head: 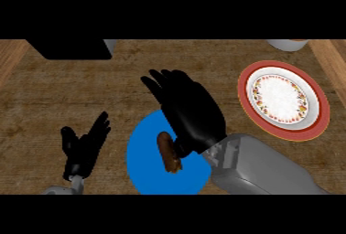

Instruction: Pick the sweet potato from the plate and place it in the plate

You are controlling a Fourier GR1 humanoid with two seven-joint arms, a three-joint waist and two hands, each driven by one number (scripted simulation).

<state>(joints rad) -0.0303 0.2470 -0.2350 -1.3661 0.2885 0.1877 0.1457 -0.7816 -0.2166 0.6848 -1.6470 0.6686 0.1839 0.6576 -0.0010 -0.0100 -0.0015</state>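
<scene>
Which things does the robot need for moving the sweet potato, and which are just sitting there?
Needed:
sweet potato, lying on the blue plate
red-rimmed plate, nothing on it
right hand, open above the blue plate

Just sitting there:
black box at the far edge
white bowl at the far right
left hand, resting open at the lower left

Two plates (145, 151) (317, 119) — one sweet potato (168, 153)

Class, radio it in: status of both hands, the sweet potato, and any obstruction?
Right hand open over blue plate, left hand open, resting lower left. Sweet potato on blue plate, not gripped. Red-rimmed plate unobstructed.
</scene>
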